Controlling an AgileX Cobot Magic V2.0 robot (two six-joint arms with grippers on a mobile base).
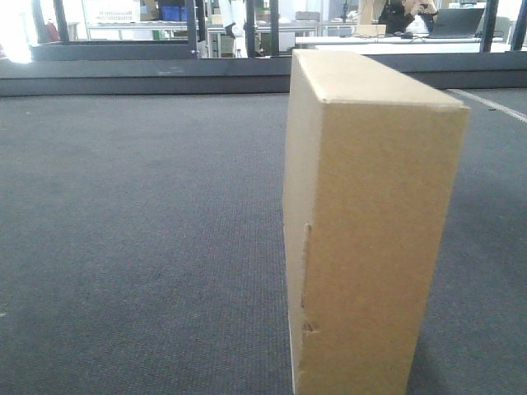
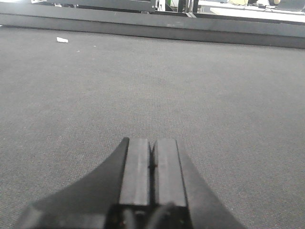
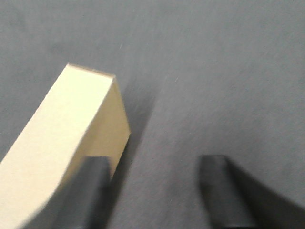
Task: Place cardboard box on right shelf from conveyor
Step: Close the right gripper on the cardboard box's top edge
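Cardboard box (image 1: 370, 239): upright on a narrow side on the conveyor (image 1: 140, 230), right of centre.
Right tool (image 3: 157, 191): jaws apart, box beside the left jaw, not between.
Left tool (image 2: 152, 160): jaws together, low over conveyor.
Risk: an off-centre close could topple it.

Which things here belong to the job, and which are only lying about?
For the job: cardboard box; belt under it; right gripper, open; left gripper, shut.
Lying about: white scrap on the belt; blue bins far behind.
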